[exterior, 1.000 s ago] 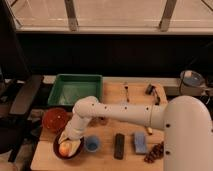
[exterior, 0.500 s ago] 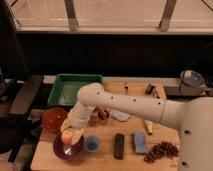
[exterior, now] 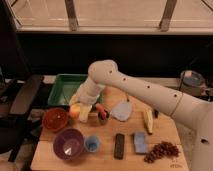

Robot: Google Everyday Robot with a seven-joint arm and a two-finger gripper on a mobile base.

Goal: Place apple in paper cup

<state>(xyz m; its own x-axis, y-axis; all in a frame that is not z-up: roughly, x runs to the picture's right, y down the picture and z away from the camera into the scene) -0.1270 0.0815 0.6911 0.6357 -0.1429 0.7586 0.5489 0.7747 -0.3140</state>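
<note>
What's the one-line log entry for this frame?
gripper: shut beside the apple, lifted | position: above table's left side | paper cup: visible

Dim, blurry scene; gripper (exterior: 80, 111) soft-edged, bright window glare above.

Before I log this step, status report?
Gripper above the board's left side, shut beside the apple. White paper cup in view. Red bowl and purple bowl sit close by.
</note>
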